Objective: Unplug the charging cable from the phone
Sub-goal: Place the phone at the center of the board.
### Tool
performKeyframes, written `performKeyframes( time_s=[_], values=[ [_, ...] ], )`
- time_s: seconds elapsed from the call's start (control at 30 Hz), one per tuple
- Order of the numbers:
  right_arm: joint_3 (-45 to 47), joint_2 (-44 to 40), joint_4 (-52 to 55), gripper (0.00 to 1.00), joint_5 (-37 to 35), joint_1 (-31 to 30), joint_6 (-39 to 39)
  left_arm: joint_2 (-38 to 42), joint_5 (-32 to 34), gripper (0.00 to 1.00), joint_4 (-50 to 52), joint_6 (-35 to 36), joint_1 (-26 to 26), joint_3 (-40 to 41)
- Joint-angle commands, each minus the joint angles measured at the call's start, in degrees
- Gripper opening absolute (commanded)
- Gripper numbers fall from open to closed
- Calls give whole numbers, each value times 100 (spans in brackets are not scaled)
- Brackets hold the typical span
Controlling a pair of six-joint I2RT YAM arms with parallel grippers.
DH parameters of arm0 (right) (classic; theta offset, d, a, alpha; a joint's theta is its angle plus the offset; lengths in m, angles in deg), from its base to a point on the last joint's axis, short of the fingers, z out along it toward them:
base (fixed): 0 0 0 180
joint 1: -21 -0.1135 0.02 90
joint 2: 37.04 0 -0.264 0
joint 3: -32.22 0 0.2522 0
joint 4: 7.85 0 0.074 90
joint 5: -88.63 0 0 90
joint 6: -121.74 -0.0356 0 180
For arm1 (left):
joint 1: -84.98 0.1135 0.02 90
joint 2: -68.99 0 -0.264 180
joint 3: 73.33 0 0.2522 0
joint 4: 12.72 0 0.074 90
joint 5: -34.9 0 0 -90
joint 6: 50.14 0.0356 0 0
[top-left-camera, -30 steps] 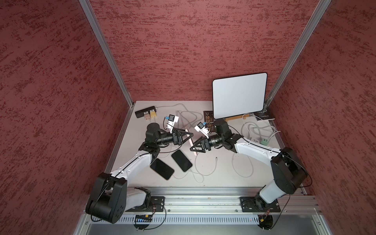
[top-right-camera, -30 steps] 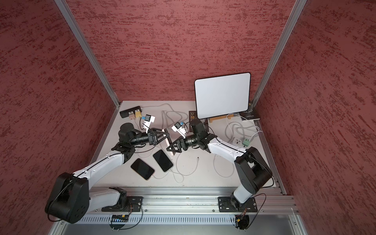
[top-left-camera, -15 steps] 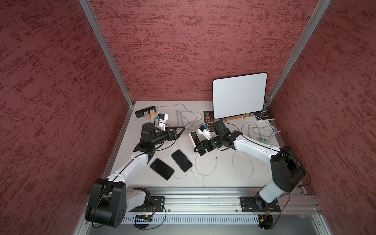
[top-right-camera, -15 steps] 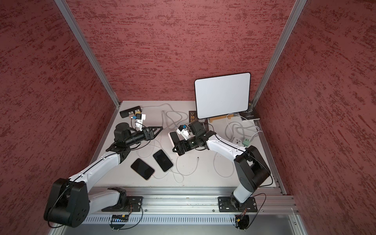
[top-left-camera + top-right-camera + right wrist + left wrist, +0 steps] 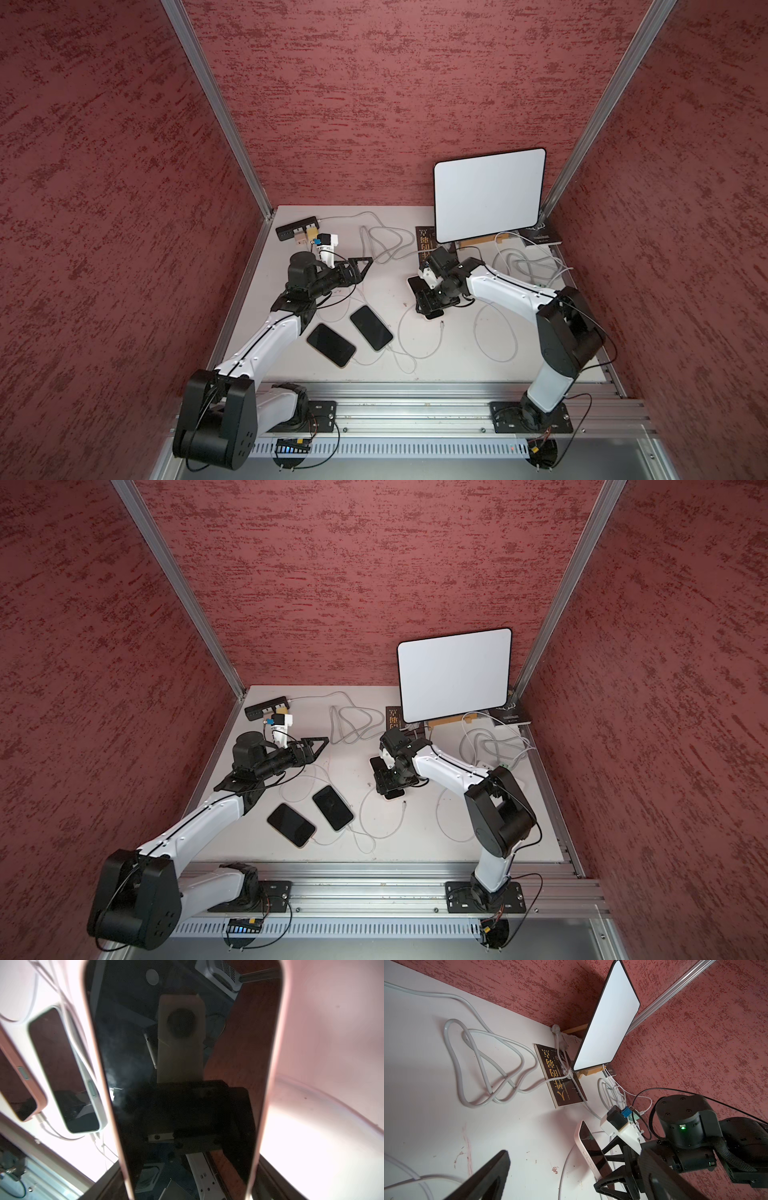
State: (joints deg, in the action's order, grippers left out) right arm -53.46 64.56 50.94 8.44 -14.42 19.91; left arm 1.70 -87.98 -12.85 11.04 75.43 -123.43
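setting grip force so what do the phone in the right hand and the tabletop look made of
The phone: glossy dark glass front, with clear reflections; pale pink rim, smooth, plastic or silicone, cannot tell which. The tabletop: white, matte, hard-looking, perhaps laminate or painted board, with reddish scuffs.

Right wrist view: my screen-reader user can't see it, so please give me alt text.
A dark-screened phone with a pale pink rim fills the frame, held by its edges in the right gripper, its glass showing dim reflections. Beside it on the white table lie a white-cased phone and a pink-cased phone, white cables at their ends.
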Motion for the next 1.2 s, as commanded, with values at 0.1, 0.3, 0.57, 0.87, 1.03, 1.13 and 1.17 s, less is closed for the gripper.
performKeyframes(
  time_s=[0.1, 0.3, 0.57, 0.87, 1.03, 1.13, 1.17],
  values=[
    [-450, 370, 705, 34, -1003, 3, 162, 93, 153, 100, 133, 140, 40, 68],
    [-545, 651, 820, 35, -1276, 0, 160, 144, 219, 100, 190, 171, 49, 94],
    [-596, 938, 876, 40, -1476, 0, 138, 180, 282, 100, 275, 194, 57, 117],
    [-560, 932, 858, 65, -1484, 0, 129, 238, 391, 100, 364, 201, 96, 76],
    [-529, 794, 799, 86, -1329, 1, 181, 301, 505, 100, 412, 164, 159, 83],
    [-516, 642, 746, 94, -1216, -21, 214, 353, 599, 100, 434, 122, 216, 107],
    [-516, 589, 732, 96, -1197, -32, 221, 375, 644, 100, 450, 108, 233, 110]
  ],
)
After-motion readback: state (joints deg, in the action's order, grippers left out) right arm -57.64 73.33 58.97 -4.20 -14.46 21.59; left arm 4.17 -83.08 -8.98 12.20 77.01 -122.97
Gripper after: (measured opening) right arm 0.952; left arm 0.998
